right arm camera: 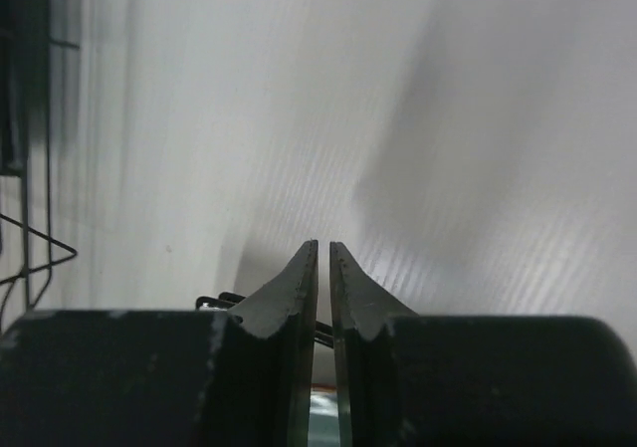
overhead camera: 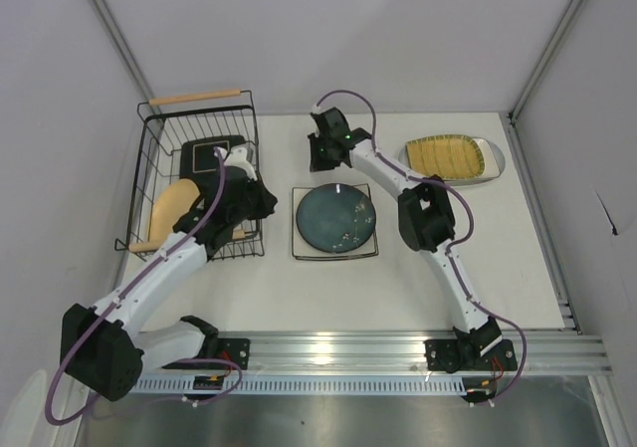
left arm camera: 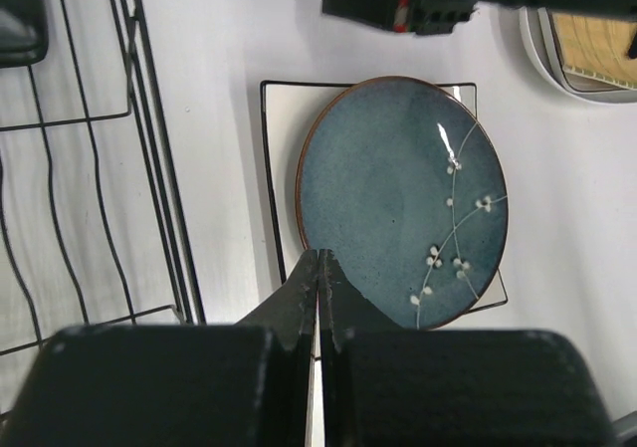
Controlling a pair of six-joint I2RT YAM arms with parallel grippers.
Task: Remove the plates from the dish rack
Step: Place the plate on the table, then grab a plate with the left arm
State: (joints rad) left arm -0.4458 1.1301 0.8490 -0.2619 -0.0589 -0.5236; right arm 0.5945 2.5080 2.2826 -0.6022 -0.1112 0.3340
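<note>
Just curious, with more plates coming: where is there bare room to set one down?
Bare table: between the teal plate and the front rail; also in front of the mustard plate, right of the right arm. Crowded beside the dish rack, under the left arm.

You'll find the dish rack (overhead camera: 149,158), a black wire basket with a light wooden handle (overhead camera: 194,98) at its far end, at the left of the worktop. Two plates are in it: a tan round plate (overhead camera: 171,208) leaning at the near left, and a dark square plate (overhead camera: 207,154) towards the far end. Just right of the rack, a dark teal round plate (overhead camera: 335,218) with pale blossom sprigs lies flat on a white square plate (overhead camera: 301,250) with a black rim. At the far right, a mustard ribbed rectangular plate (overhead camera: 446,155) rests on a pale round plate (overhead camera: 492,160).
</note>
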